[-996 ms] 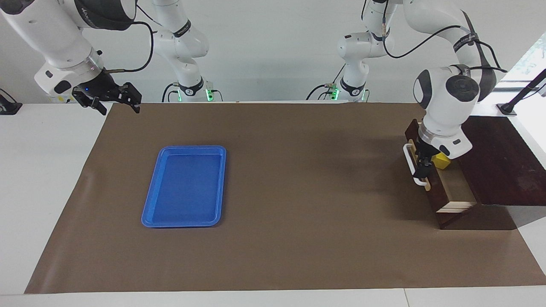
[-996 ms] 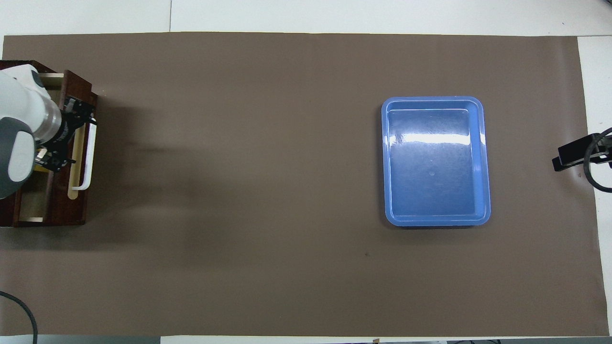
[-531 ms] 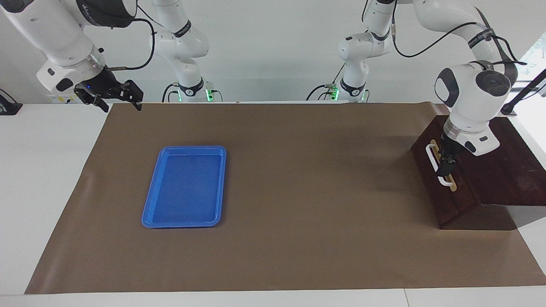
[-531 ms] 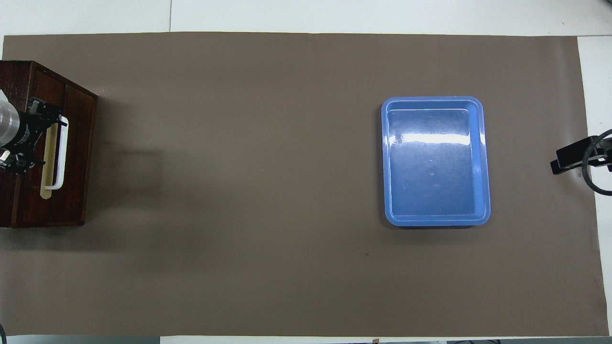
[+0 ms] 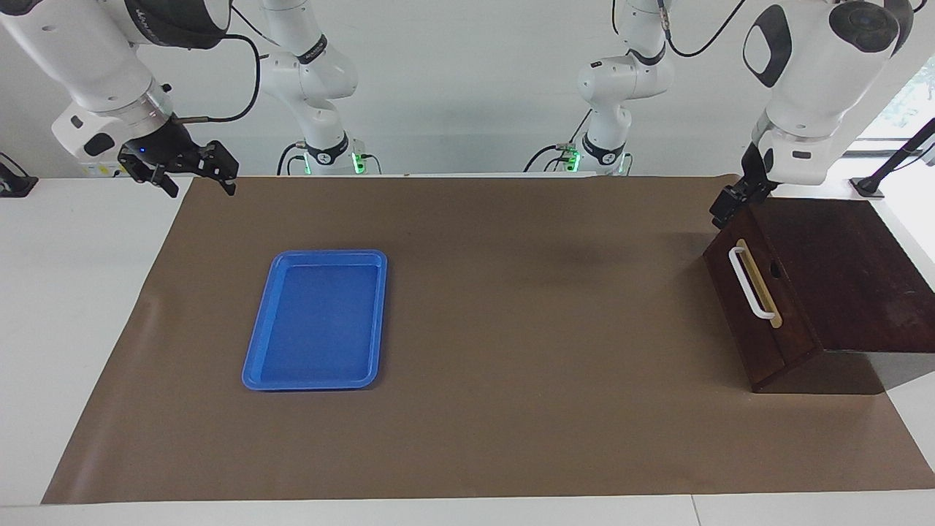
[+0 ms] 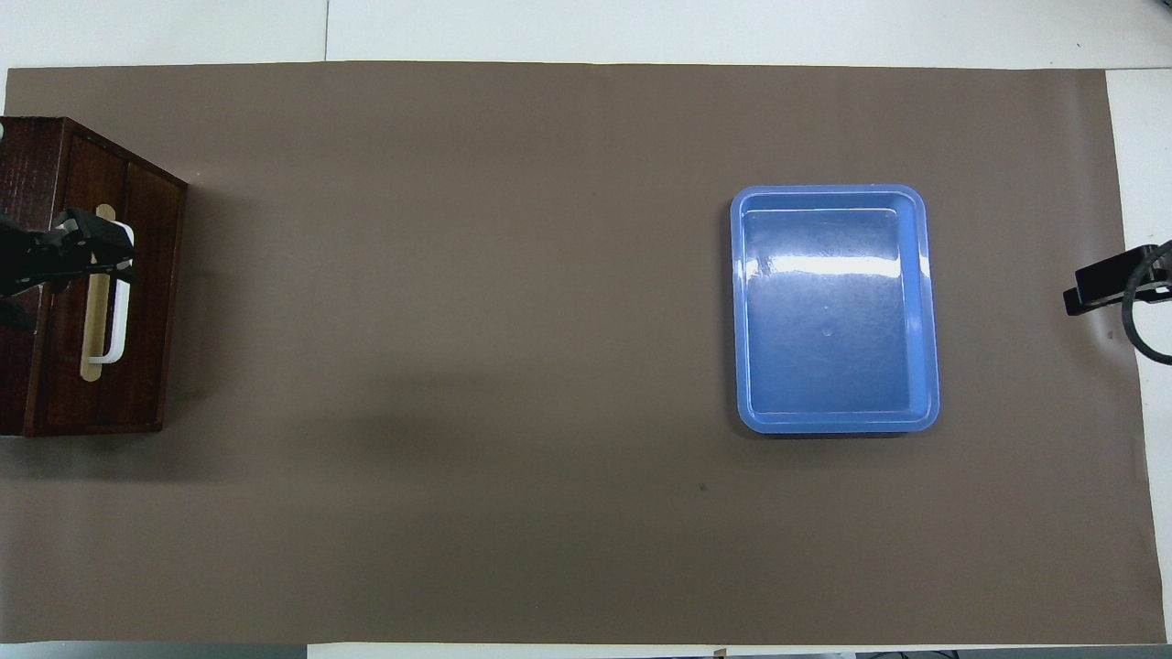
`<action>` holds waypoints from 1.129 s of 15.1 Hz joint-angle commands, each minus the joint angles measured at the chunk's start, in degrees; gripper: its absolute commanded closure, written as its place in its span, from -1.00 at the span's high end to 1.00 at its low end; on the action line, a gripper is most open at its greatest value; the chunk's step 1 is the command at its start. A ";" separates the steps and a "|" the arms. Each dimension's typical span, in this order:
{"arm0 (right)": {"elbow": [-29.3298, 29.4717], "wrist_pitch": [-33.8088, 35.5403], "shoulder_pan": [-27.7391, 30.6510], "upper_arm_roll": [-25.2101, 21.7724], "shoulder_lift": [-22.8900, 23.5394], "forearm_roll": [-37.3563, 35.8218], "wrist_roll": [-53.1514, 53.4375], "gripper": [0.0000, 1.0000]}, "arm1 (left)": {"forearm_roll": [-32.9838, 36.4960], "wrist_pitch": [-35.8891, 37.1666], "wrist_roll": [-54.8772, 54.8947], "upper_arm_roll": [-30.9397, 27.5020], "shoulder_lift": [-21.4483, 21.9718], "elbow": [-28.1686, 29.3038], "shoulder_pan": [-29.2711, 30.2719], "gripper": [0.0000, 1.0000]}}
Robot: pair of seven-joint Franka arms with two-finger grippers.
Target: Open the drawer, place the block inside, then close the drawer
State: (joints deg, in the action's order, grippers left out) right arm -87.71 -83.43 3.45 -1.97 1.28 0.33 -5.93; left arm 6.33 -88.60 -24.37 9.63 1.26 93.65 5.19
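The dark wooden box [image 5: 847,270] stands at the left arm's end of the table. Its drawer [image 5: 763,321] is shut flush, with the white bar handle [image 5: 750,283] and brass strip on its front. It also shows in the overhead view [image 6: 146,302]. The yellow block is hidden. My left gripper [image 5: 730,203] hangs in the air high over the drawer front, clear of the handle; it also shows in the overhead view [image 6: 92,252]. My right gripper [image 5: 193,179] waits open and empty over the table's edge at the right arm's end.
A blue plastic tray [image 5: 314,254] lies empty on the brown mat toward the right arm's end; it also shows in the overhead view [image 6: 829,190]. The brown mat [image 5: 511,329] covers most of the table.
The drawer, open with the yellow block inside a second ago, has been pushed shut. My left gripper then moved away from the handle and rose toward the robots. The right arm barely moved.
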 commanded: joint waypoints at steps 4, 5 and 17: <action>-5.44 -5.42 -0.73 -0.22 -2.25 -0.85 0.57 1.00 | -3.68 5.00 11.79 -1.54 -2.84 -3.55 -1.15 1.00; -5.36 -5.16 -0.73 -0.22 -2.16 -0.85 0.57 1.00 | -3.87 5.97 12.06 -1.63 -3.02 -4.96 -1.50 1.00; -5.01 -5.16 -0.64 -0.05 -2.34 -1.73 0.39 1.00 | -6.07 10.37 18.99 -2.33 -2.06 -6.90 -1.94 1.00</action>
State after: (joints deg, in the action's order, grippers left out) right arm -90.58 -87.02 3.19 -1.95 0.51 -0.42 -5.93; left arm 1.32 -80.19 -7.94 8.61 -1.42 87.39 4.21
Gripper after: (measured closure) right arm 0.000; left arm 0.000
